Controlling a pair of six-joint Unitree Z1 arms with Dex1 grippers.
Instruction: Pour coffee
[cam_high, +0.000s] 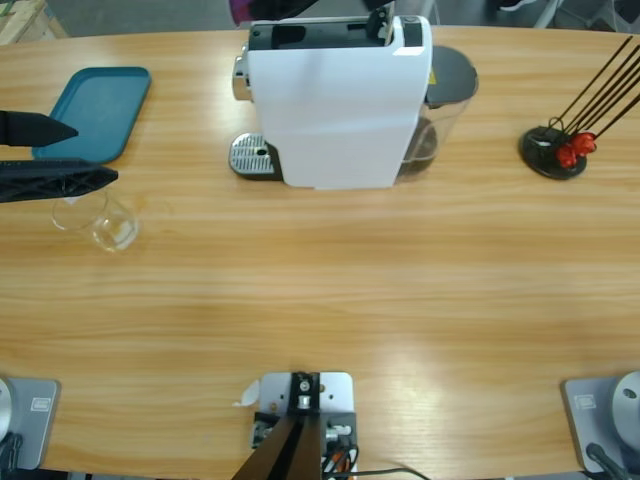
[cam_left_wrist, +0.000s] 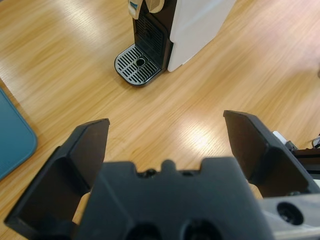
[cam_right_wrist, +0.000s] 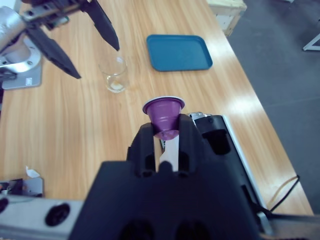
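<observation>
A white coffee machine (cam_high: 340, 100) stands at the table's far middle, its round drip grille (cam_left_wrist: 137, 65) bare. A clear glass tumbler (cam_high: 100, 220) sits on the table at the left; coffee is out of view. My left gripper (cam_high: 95, 153) is open and hovers just beyond the tumbler, which the left wrist view does not show. The right wrist view looks across at that open left gripper (cam_right_wrist: 97, 61) near the tumbler (cam_right_wrist: 115, 75). My right gripper (cam_right_wrist: 164, 132) is shut on a purple capsule (cam_right_wrist: 164, 112), held above the machine's top (cam_right_wrist: 220, 145).
A teal tray (cam_high: 95, 110) lies at the far left, beyond the left gripper. A black round stand (cam_high: 555, 150) with red pieces and long black sticks sits at the far right. The machine's dark water tank (cam_high: 445, 90) is on its right side.
</observation>
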